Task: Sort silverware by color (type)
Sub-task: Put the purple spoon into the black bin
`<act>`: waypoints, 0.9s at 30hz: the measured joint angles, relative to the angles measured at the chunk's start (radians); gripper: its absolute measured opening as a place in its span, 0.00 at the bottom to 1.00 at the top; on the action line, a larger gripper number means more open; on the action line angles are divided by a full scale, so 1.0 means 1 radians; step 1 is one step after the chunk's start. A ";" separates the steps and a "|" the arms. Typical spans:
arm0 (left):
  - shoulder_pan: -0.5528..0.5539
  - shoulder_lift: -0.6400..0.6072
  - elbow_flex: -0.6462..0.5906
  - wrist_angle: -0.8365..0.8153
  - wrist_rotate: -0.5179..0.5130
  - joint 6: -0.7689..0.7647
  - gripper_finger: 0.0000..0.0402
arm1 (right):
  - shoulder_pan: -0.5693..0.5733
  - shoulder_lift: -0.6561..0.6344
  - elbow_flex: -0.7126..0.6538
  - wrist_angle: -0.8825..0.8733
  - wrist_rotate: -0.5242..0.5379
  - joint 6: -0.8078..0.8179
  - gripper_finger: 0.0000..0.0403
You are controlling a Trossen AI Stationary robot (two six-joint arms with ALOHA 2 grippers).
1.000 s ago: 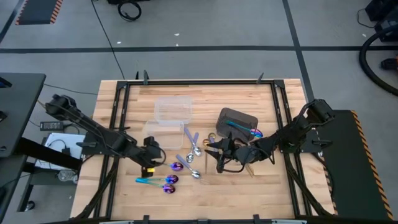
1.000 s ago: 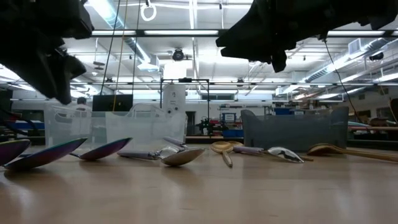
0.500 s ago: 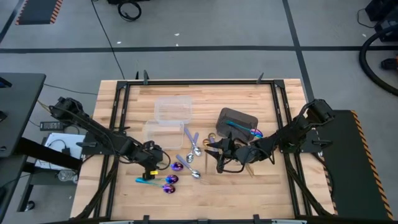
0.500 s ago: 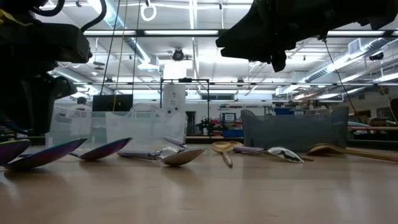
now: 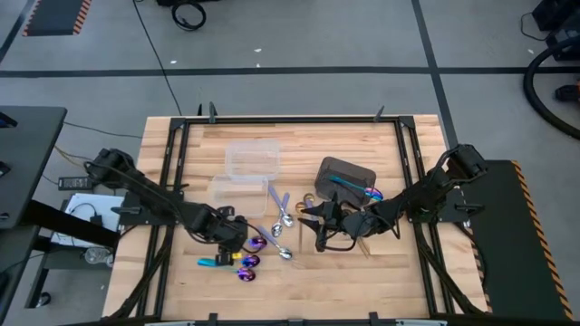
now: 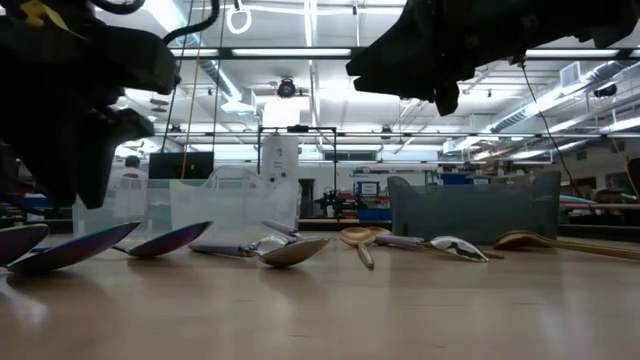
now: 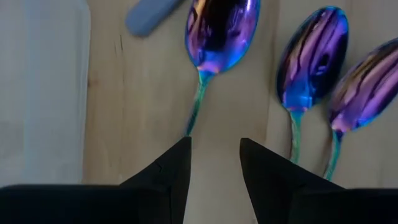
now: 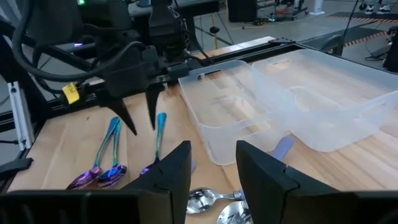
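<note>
Three iridescent blue-purple spoons (image 5: 250, 260) lie flat on the wooden table, bowls toward the right and teal handles (image 5: 209, 263) toward the left. My left gripper (image 7: 214, 148) hangs open just above the farthest one's handle (image 7: 198, 104), fingers pointing steeply down and clear of it; the right wrist view shows the left gripper (image 8: 140, 124) over the handles. Silver spoons (image 5: 283, 218) and gold spoons (image 5: 310, 200) lie mid-table. My right gripper (image 5: 319, 226) waits open and nearly level above the table's middle, holding nothing.
Two clear plastic containers (image 5: 252, 158) (image 5: 237, 190) stand toward the far left of the middle. A dark grey bin (image 5: 345, 175) at the far right holds a blue spoon (image 5: 355, 186). Bare wood lies along the near edge (image 5: 299, 290).
My left gripper has gone toward the table's right and near edge, sunk lower and tipped more steeply downward, coming over the iridescent spoons' handles. Its fingers keep the same gap. The spoons have not moved.
</note>
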State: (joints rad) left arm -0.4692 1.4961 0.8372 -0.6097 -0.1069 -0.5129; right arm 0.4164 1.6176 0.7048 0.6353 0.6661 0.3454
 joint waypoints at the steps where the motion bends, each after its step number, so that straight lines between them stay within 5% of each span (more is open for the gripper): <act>1: 0.006 0.008 0.004 0.005 0.000 0.006 0.36 | 0.000 0.000 0.000 0.000 -0.006 0.000 0.34; 13: 0.034 0.073 0.006 0.019 -0.101 0.105 0.36 | 0.000 0.000 0.000 -0.006 -0.013 0.000 0.34; 27: 0.027 0.089 -0.022 0.130 -0.090 0.184 0.36 | 0.001 0.000 0.000 -0.009 -0.032 0.002 0.34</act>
State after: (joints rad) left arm -0.4423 1.5856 0.8156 -0.4796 -0.1965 -0.3290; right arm 0.4175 1.6176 0.7048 0.6260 0.6338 0.3475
